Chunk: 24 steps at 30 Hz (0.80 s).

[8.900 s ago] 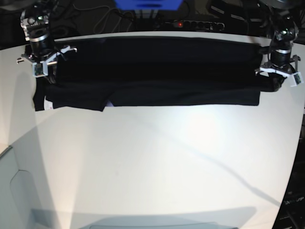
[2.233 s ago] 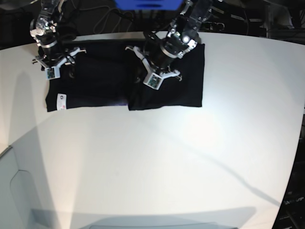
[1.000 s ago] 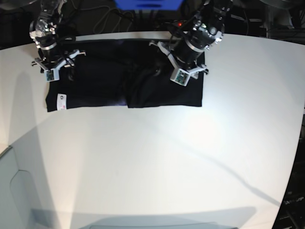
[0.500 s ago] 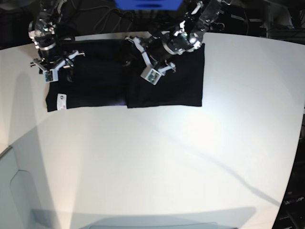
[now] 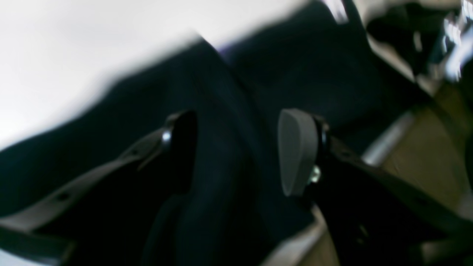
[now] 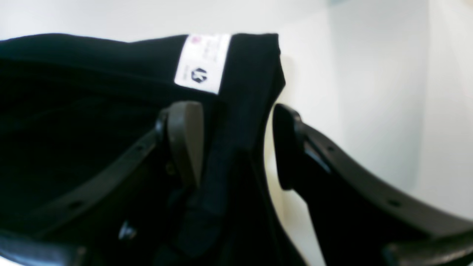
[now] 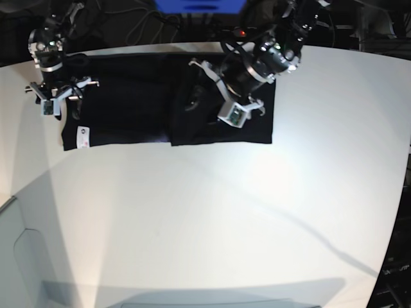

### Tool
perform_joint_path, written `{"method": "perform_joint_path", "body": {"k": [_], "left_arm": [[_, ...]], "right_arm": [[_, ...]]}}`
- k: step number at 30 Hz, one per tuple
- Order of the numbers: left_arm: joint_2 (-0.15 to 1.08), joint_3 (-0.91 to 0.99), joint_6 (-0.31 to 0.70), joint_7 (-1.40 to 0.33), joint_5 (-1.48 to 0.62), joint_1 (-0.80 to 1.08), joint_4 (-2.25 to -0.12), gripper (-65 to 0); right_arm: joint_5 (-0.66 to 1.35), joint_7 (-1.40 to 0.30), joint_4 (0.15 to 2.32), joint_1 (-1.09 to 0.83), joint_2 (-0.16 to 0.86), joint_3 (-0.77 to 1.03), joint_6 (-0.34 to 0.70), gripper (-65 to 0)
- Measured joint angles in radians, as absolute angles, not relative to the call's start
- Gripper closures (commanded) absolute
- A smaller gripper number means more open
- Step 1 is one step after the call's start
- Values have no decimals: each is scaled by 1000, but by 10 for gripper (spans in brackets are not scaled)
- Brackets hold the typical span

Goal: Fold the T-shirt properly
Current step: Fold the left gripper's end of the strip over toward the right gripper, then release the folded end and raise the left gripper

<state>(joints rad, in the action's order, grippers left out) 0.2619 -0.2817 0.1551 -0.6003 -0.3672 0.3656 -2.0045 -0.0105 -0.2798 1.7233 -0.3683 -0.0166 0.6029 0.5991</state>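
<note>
The black T-shirt (image 7: 128,109) lies folded along the back of the white table (image 7: 205,224), its right end laid over the middle. A white label (image 7: 82,136) shows at its front left corner. My left gripper (image 7: 196,99) hovers open over the doubled part. In the blurred left wrist view a ridge of black cloth (image 5: 229,111) runs between the open left gripper (image 5: 238,151). My right gripper (image 7: 66,110) is at the shirt's left edge. In the right wrist view that right gripper (image 6: 236,144) stands open astride the hem (image 6: 236,111), just behind the label (image 6: 201,62).
Behind the table's back edge lie a power strip (image 7: 263,32) with a red light, dark cables and a blue object (image 7: 199,5). A pale grey surface (image 7: 13,256) sits at the table's front left corner.
My left arm has swung back to the right and forward over the doubled half of the shirt. My right arm has shifted a little left, to the shirt's left edge. The shirt's outline is narrower than at first.
</note>
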Motion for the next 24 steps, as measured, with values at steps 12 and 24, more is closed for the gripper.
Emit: {"method": "perform_joint_path", "body": {"k": [12, 24], "left_arm": [[252, 230, 157, -618, -366, 516, -1982, -339], [250, 412, 158, -623, -627, 512, -1785, -339]], "right_arm": [[17, -232, 1525, -327, 10, 612, 598, -311], [33, -208, 1506, -330, 22, 559, 598, -59]]}}
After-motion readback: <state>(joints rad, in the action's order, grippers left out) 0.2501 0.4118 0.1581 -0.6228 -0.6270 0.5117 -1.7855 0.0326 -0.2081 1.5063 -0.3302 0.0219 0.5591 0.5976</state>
